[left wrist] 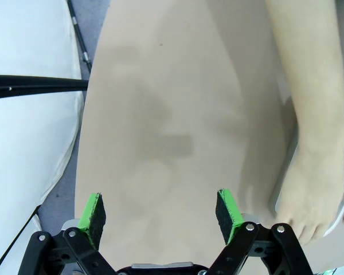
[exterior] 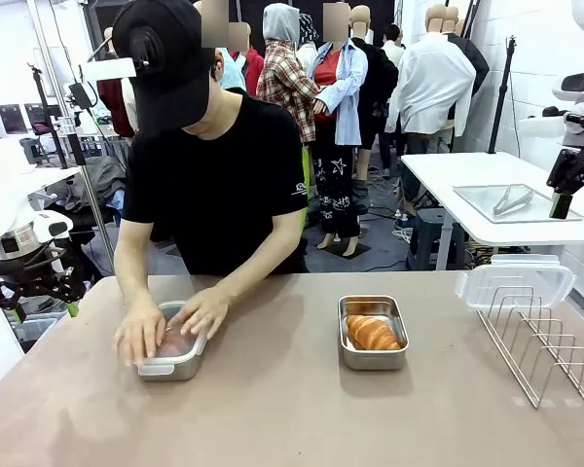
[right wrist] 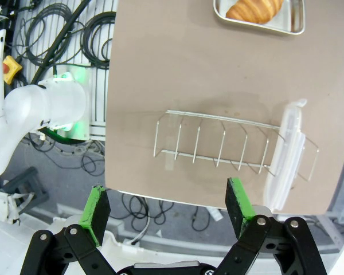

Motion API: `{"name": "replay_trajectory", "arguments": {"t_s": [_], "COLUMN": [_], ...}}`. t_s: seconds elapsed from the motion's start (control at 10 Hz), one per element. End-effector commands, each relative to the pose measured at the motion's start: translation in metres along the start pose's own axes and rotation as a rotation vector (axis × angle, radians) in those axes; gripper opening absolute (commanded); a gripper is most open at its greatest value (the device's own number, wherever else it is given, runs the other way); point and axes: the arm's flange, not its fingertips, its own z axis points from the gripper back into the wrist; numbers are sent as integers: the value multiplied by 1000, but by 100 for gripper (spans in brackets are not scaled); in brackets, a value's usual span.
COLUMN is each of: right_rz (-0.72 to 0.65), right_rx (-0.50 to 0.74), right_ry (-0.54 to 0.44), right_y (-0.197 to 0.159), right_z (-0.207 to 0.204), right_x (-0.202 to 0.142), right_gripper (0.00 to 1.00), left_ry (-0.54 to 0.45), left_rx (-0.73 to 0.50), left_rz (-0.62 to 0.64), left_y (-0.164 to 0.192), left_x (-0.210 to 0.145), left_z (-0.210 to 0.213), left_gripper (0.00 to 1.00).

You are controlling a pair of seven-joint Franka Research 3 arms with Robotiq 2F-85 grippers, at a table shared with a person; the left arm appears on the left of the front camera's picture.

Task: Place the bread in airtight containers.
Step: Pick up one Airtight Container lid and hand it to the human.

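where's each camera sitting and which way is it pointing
front: between the arms, facing the person across the table, hands on the left tin
left wrist: down onto the table and the person's forearm, left gripper open
right wrist: down onto the wire rack and lid, right gripper open
shared: front and right wrist show the croissant in the open tin

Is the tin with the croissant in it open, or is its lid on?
Open. The croissant lies uncovered in the tin; a clear lid sits over at the wire rack.
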Motion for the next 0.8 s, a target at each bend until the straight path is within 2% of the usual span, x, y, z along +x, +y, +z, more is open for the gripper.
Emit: {"name": "replay_trajectory", "arguments": {"t_s": [0.0, 0.7], "right_rz": [-17, -17], "right_rx": [12, 12], "right_ry": [2, 2], "right_y": [-2, -2], "right_z": [2, 2], "right_x": [1, 1], "right_gripper": [100, 100], "left_ry": [-1, -1], "left_rx": [-2, -2], "left_rz": [1, 1], "left_y": [2, 2], "left_x": [-1, -1], "left_z": [1, 1], "left_gripper": [100, 100]}}
